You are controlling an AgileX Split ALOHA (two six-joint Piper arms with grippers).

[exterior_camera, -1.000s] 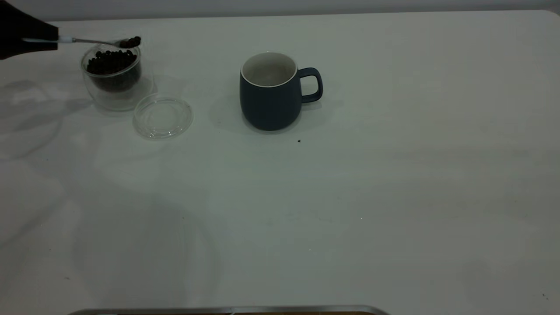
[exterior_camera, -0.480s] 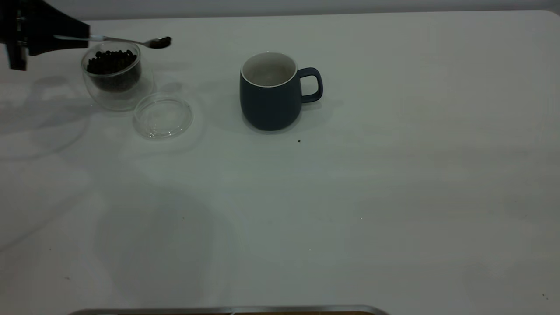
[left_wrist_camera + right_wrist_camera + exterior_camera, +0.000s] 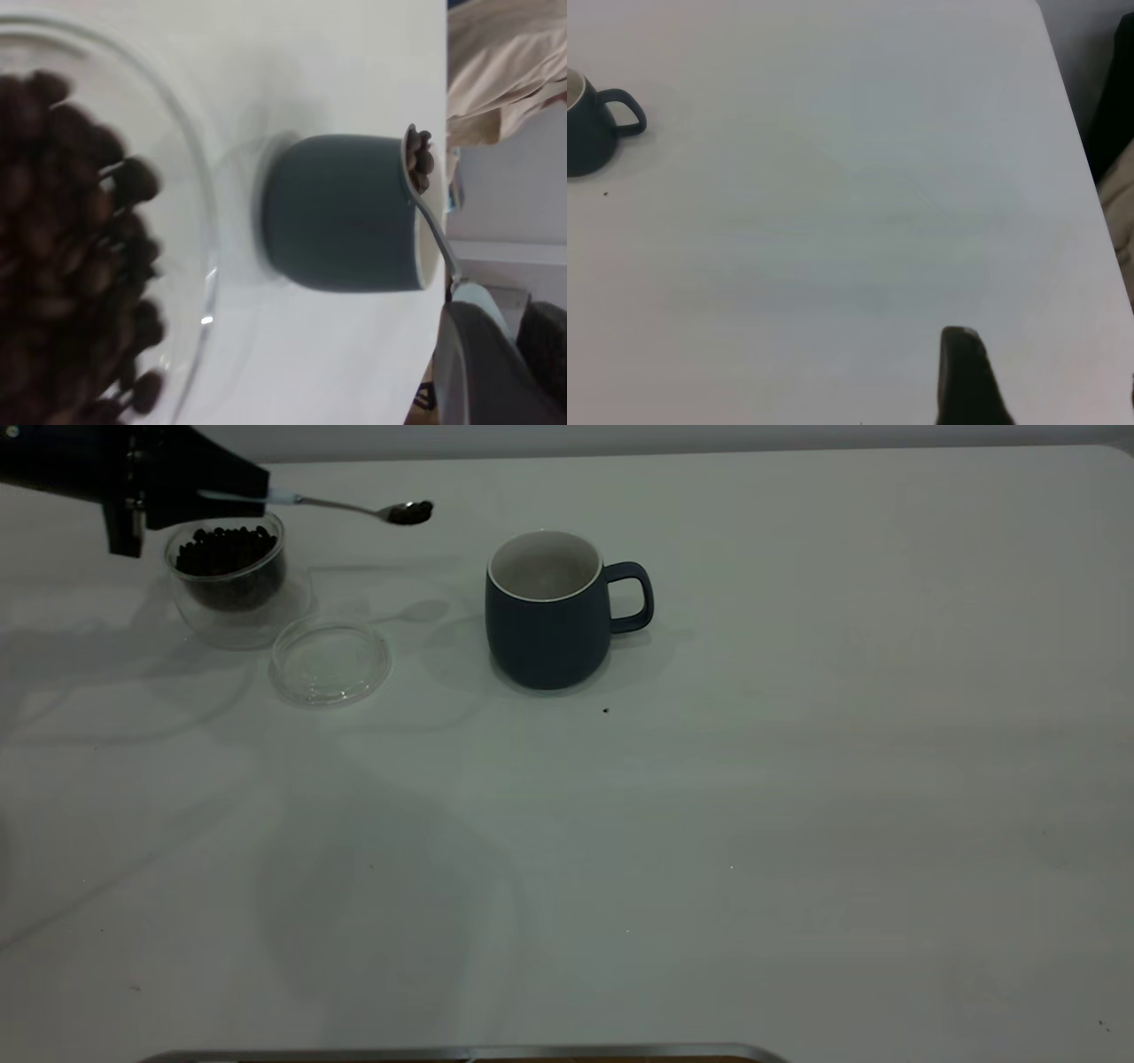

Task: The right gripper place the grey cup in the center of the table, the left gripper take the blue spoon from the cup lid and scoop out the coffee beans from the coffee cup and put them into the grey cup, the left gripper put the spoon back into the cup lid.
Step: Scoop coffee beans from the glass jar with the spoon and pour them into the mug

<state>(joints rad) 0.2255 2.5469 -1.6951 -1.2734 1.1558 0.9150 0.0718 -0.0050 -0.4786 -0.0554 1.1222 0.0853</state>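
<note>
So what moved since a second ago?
The left tool, shut on the blue spoon, carried its scoop of coffee beans sideways from above the coffee cup toward the grey cup; it has not reached it yet. The coffee cup, cup lid and grey cup stayed put.

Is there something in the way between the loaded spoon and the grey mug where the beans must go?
Nothing visible does. The left gripper holds the blue spoon with coffee beans in its bowl, in the air between the coffee cup and the grey cup. Only bare table lies under that gap; the cup lid lies nearer the camera.
</note>
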